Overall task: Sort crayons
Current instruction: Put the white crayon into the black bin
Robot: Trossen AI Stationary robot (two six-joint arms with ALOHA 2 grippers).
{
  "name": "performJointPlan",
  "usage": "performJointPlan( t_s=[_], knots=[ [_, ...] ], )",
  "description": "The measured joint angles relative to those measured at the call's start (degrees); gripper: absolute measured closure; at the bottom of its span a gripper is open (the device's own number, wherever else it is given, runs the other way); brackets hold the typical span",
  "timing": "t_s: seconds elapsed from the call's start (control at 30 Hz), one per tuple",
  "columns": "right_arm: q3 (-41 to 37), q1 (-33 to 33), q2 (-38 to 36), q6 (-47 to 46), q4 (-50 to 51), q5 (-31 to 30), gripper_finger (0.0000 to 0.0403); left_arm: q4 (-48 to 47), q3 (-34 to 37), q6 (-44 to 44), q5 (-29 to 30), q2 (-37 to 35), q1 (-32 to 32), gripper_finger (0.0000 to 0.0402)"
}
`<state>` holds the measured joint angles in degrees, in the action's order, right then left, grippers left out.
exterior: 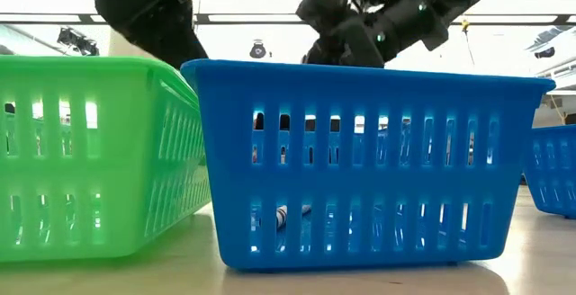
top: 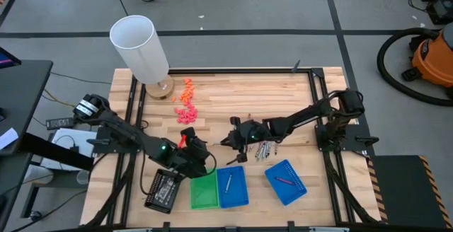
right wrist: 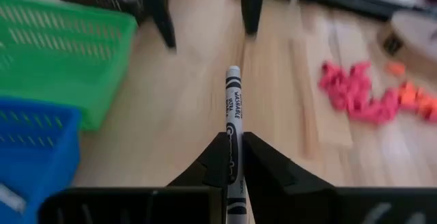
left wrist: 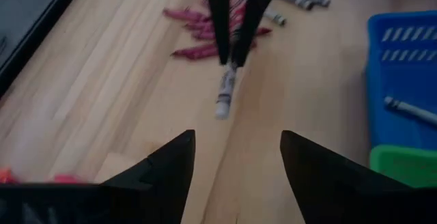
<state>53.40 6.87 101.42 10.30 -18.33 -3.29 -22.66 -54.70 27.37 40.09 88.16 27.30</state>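
My right gripper (right wrist: 233, 142) is shut on a silver-grey crayon (right wrist: 233, 104) over the table's middle, just far of the green tray (top: 203, 191) and the middle blue tray (top: 232, 187). My left gripper (left wrist: 237, 162) is open and empty, facing the right gripper (left wrist: 235, 19) from the left. A heap of silver-grey crayons (top: 265, 149) and magenta crayons (left wrist: 205, 29) lies on the wood behind the right gripper. One silver-grey crayon (left wrist: 410, 108) lies in the middle blue tray. A magenta one (top: 283, 180) lies in the right blue tray (top: 287, 182). My right gripper pinches the silver-grey crayon between its two fingertips (right wrist: 218, 157), at the crayon's rear part (right wrist: 233, 149). The crayon lies along the fingers and sticks out past their tips (left wrist: 225, 91), slanting down toward the table. Whether its free end touches the wood, I cannot tell.
Chunky orange and pink bits (top: 186, 105) lie at the far left of the table beside a tall white cylinder (top: 141, 48). A black grid-like object (top: 161, 189) lies left of the green tray. The two near trays fill the low view (exterior: 360, 160).
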Motion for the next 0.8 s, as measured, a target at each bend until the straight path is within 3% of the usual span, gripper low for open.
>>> performJointPlan(
  t_s=[0.43,0.8],
  knots=[
    [0.12,1.65,-0.41,1.46,-3.10,0.65,0.0359,4.52,0.00,-4.20,-0.32,0.02,-0.89,0.0218],
    [0.12,1.65,-0.41,1.27,-4.58,2.10,0.0359,4.94,0.00,-3.49,-0.93,0.02,-0.89,0.0329]
  ],
)
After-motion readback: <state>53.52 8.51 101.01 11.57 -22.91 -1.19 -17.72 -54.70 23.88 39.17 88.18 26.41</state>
